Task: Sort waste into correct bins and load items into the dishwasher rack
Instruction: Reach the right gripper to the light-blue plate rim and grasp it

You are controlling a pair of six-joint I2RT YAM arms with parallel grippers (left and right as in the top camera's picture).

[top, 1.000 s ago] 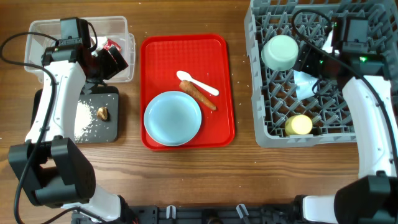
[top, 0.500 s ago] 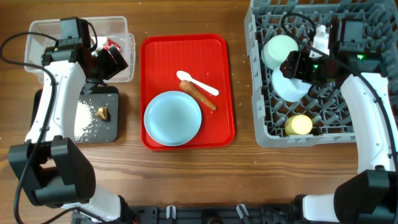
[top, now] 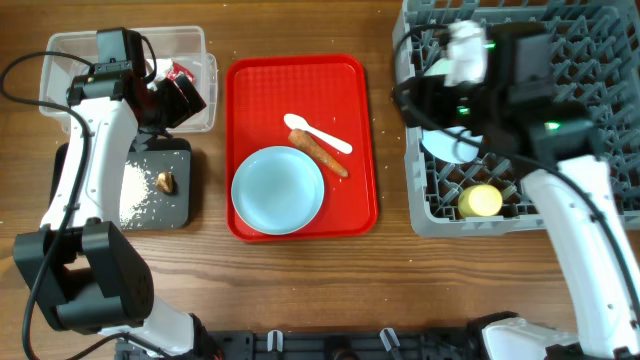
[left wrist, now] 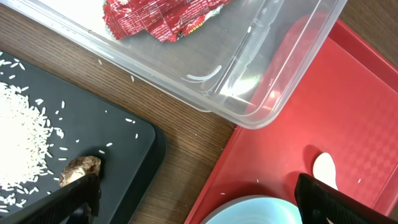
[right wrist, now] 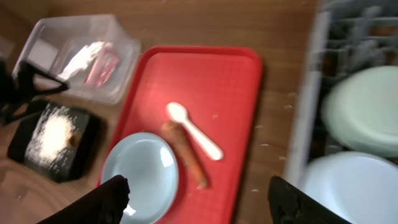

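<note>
The light blue plate (top: 278,190), orange-brown sausage stick (top: 318,152) and white spoon (top: 318,133) lie on the red tray (top: 300,75). The clear tub (top: 190,45) holds the red wrapper (top: 180,72) and the white napkin (right wrist: 81,59). The black tray (top: 175,205) holds rice (top: 135,185) and a brown scrap (top: 166,182). My left gripper (top: 185,100) (left wrist: 199,205) is open and empty above the tub's near right corner. My right gripper (top: 412,100) (right wrist: 199,205) is open and empty over the grey rack's (top: 600,40) left edge. Two bowls (right wrist: 360,102) (right wrist: 348,183) and the yellow cup (top: 480,201) sit in the rack.
The red tray lies between the two bins on the left and the rack on the right. A strip of bare wood (top: 392,150) separates the red tray from the rack. My right arm covers much of the rack's left half in the overhead view.
My right gripper let go of the second bowl in the rack, then swung left to the rack's left edge. The left arm has not moved.
</note>
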